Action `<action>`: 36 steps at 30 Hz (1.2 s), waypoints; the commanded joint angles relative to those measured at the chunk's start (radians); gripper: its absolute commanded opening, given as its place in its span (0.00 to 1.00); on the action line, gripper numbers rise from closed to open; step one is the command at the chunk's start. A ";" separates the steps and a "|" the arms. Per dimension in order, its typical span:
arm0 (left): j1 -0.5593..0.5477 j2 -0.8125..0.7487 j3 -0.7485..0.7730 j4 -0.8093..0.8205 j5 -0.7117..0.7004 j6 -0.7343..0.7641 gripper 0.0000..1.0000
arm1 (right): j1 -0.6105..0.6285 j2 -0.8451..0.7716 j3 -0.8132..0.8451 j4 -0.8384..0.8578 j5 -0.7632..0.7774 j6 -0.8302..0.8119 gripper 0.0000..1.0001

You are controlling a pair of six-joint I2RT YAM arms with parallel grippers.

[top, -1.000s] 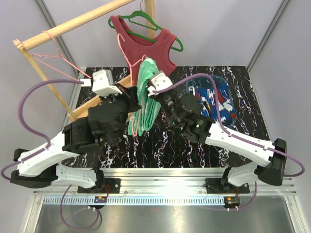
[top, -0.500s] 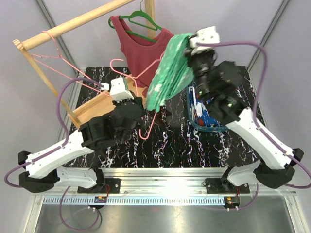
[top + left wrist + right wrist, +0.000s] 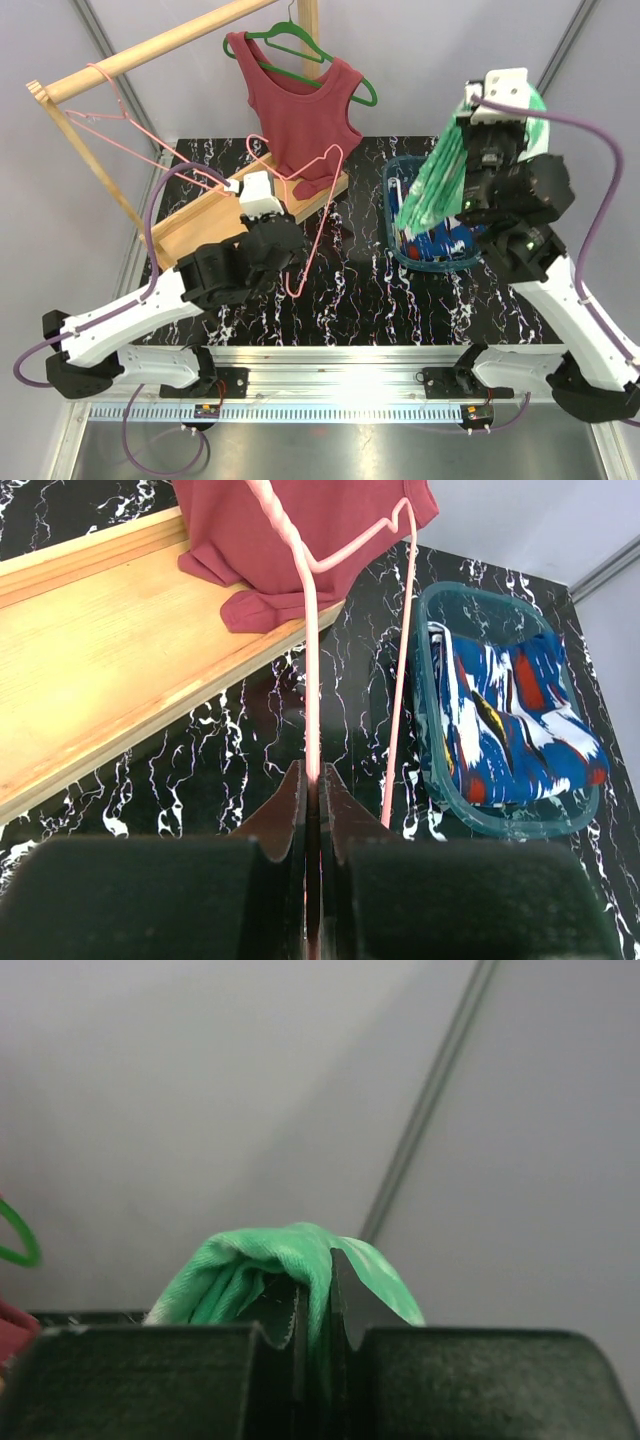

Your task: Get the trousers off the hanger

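My right gripper (image 3: 478, 130) is shut on the green-and-white tie-dye trousers (image 3: 432, 188) and holds them high, hanging over the clear bin (image 3: 392, 210); the green cloth (image 3: 300, 1260) drapes over its fingers in the right wrist view. The blue patterned trousers (image 3: 445, 243) lie folded in the bin, also in the left wrist view (image 3: 510, 720). My left gripper (image 3: 283, 240) is shut on the bare pink hanger (image 3: 312, 215), pinching its wire (image 3: 310, 680) above the black table.
A dark red tank top (image 3: 300, 110) hangs on a green hanger (image 3: 320, 50) from the wooden rail (image 3: 150, 50). Another pink hanger (image 3: 115, 120) hangs on the rail's left. The rack's wooden base board (image 3: 110, 670) lies on the marbled table (image 3: 350, 290).
My right arm swung the green trousers off the pink hanger, up and to the right, until they hang over the bin. My left gripper kept the hanger, which is now bare.
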 commanded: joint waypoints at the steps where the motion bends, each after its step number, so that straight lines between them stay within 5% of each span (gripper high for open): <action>1: 0.004 -0.055 0.001 0.029 0.017 0.015 0.00 | -0.062 -0.064 -0.198 0.185 0.092 -0.139 0.00; 7: 0.004 -0.104 0.001 0.009 0.078 0.068 0.00 | -0.178 -0.212 -0.552 0.284 0.175 -0.115 0.00; 13: 0.004 -0.117 -0.005 0.011 0.121 0.098 0.00 | -0.297 -0.212 -0.706 0.307 0.204 -0.061 0.00; 25: 0.003 -0.140 -0.025 0.024 0.146 0.111 0.00 | -0.363 0.086 -0.574 0.230 0.203 0.039 0.00; 36: 0.003 -0.147 -0.033 0.020 0.153 0.110 0.00 | -0.364 -0.028 -0.456 0.166 0.218 -0.033 0.00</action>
